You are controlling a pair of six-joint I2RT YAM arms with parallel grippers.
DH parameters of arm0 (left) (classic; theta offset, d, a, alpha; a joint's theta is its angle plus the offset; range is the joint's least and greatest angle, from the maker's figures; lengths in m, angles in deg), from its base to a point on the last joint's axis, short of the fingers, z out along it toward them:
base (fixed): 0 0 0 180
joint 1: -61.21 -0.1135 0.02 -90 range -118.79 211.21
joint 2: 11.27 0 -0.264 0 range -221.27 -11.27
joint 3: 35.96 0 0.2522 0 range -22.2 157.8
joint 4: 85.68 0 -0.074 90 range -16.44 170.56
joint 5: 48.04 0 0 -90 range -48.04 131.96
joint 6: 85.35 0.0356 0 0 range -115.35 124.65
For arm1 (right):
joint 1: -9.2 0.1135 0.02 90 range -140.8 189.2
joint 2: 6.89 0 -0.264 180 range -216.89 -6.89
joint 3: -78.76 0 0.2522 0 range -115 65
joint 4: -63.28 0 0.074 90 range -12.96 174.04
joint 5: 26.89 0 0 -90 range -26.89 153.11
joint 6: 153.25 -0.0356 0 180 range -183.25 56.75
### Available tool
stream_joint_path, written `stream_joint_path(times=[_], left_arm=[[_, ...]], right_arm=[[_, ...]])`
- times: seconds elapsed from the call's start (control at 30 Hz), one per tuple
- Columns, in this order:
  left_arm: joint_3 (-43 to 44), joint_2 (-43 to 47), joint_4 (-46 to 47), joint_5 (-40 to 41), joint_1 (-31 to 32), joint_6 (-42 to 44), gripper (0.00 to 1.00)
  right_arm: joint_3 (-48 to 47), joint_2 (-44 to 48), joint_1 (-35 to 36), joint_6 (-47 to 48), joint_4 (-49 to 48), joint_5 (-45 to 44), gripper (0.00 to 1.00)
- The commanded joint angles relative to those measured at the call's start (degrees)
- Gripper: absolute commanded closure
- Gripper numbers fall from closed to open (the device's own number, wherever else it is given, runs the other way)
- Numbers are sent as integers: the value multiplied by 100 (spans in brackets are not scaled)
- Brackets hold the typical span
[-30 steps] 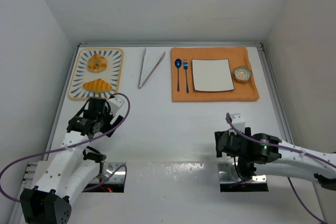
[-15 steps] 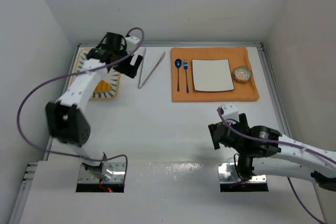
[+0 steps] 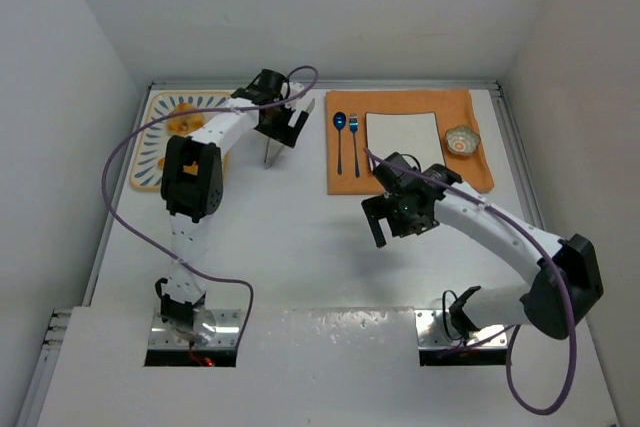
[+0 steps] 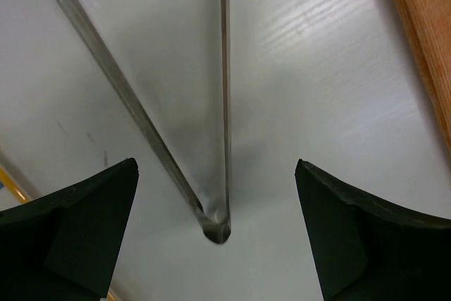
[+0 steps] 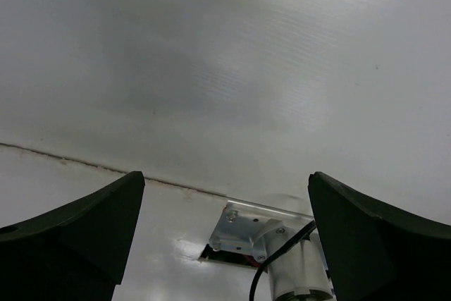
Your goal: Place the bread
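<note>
The bread (image 3: pixel 181 121) on the blue-and-yellow patterned tray (image 3: pixel 152 147), far left of the worktop (image 3: pixel 300 257), untouched by either claw. Only the knotted bun plainly in sight, at the tray's far end. Longer croissant piece almost wholly hidden under the left arm's black elbow, which crosses the tray's near half; cannot make out how it lies.

Just right of the tray, metal tongs (image 4: pixel 215 225) flat on the worktop. Directly over them, the left claw (image 4: pixel 215 168), jaws spread wide and holding nothing. In its wrist view, the joined end of the tongs centred between the two dark fingers (image 4: pixel 77 223), clear of both, with the two blades running up and cut off by the top edge. From above, most of the tongs covered by that claw, only the near joined end and the far tip of one blade showing.

Further right, an orange placemat (image 3: pixel 475 175) with blue spoon (image 3: pixel 339 137), blue fork (image 3: pixel 354 142), white square plate (image 3: pixel 405 132) and small patterned bowl (image 3: pixel 462 139). Plate's near-left corner and part of the mat's near edge masked by the right arm.

Off the mat's near-left corner, the right claw (image 3: pixel 374 225) above bare worktop, wide open and empty; in its wrist view, only fingers at the lower corners, white surface, and a metal bracket (image 5: pixel 243 234) with a cable.
</note>
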Motion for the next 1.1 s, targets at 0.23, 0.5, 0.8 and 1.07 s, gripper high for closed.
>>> stream_joint_path(times=[0.23, 0.5, 0.8, 1.07], left_arm=[[573, -953, 578, 991, 105, -328, 1], [1099, -1384, 693, 676, 35, -380, 1], [776, -1315, 693, 8, -89, -486, 30], [660, -375, 245, -45, -142, -433, 50]], right_arm=[[-201, -430, -526, 645, -564, 995, 0], [-280, -553, -719, 619, -661, 1119, 0], [-315, -386, -746, 540, -555, 900, 0], [-227, 18, -719, 189, -573, 873, 0]])
